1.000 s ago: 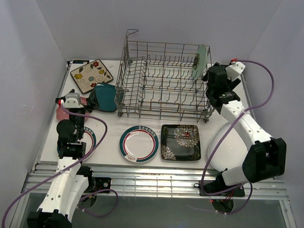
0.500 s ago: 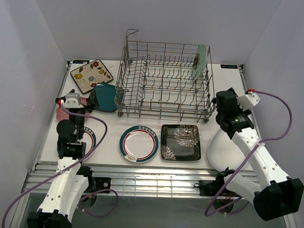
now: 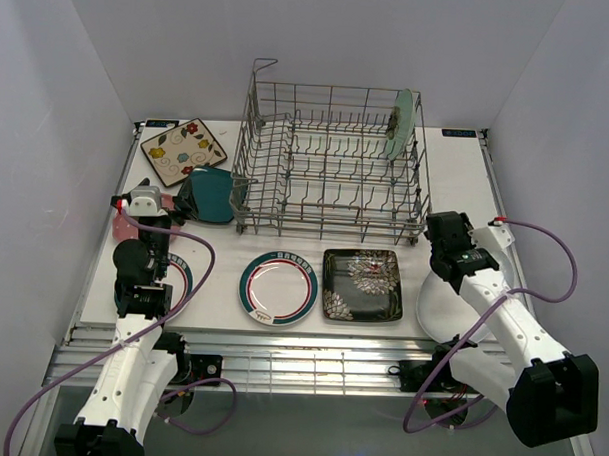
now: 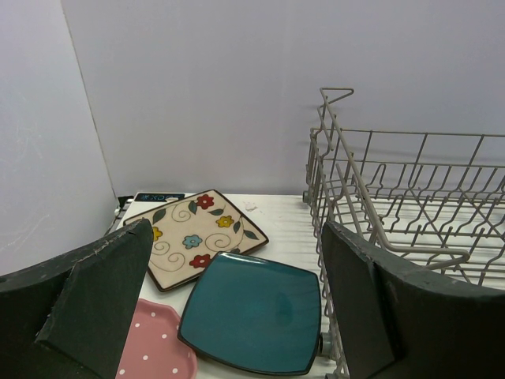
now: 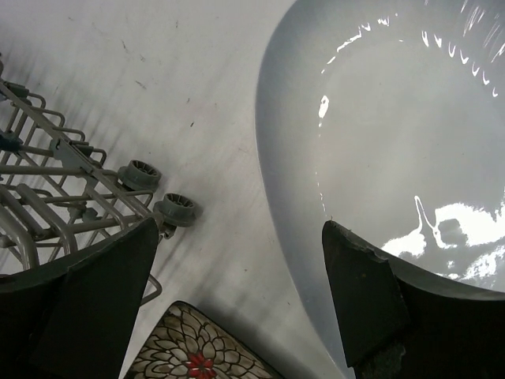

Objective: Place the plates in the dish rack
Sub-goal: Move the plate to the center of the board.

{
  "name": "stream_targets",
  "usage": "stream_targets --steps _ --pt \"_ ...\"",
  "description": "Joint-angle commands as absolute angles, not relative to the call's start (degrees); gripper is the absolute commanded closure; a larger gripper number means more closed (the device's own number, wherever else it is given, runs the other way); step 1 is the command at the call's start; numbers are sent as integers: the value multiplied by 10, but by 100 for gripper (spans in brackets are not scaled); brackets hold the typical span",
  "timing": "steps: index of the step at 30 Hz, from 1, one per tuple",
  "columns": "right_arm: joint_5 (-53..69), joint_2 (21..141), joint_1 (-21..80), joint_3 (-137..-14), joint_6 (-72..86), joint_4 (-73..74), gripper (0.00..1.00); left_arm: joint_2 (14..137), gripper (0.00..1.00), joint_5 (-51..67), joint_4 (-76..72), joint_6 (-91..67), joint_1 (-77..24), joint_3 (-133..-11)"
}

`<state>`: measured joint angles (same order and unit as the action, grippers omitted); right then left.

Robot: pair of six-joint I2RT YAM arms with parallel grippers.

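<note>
While nothing is gripped on either side, only one plate is racked: mint round plate (image 3: pixel 399 123) stands upright in the tines at the 2 o'clock corner of the dish rack (image 3: pixel 332 159). Rack sits at 12 o'clock on the desk (image 3: pixel 456 183)

Right end effector (image 5: pixel 241 237): jaws spread wide, empty, hovering over the 10 o'clock rim of the plain white plate (image 3: pixel 437 308), which lies flat at 4 o'clock, near the rack's castors (image 5: pixel 158 193)

Left end effector (image 4: pixel 235 260): fully agape, empty, at 9 o'clock, facing the teal square plate (image 4: pixel 252 312) just beside the rack's left wall

Cream floral square (image 4: pixel 197 237) at 10 o'clock, pink dotted plate (image 4: pixel 154 347) at 9 o'clock next to the teal one

Black floral square (image 3: pixel 362 284) and a green-rimmed round (image 3: pixel 278 288) lie side by side at 6 o'clock; second green-rimmed round (image 3: pixel 178 279) at 8 o'clock, partly hidden under the left arm (image 3: pixel 132 282)
</note>
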<state>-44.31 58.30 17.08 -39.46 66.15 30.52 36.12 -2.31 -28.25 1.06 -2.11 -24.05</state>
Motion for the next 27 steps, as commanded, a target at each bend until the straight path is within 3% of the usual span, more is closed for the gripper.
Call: stream_targets --steps 1,7,12,17,20,27 --pt "-436 580 151 -387 707 302 10 358 2 -19 -277 12 -21 -249" --pt "-342 632 49 -398 646 276 0 361 2 -21 -277 12 -21 -250" --pt "-283 695 7 -429 585 258 13 359 2 -21 -277 13 -21 -250" --pt "-280 736 -10 -457 580 253 13 357 2 -21 -277 13 -21 -249" --pt "-274 769 -13 -475 574 252 22 356 2 -21 -277 13 -21 -248" --pt "-259 830 -28 -500 572 246 31 355 2 -18 -277 13 -21 -247"
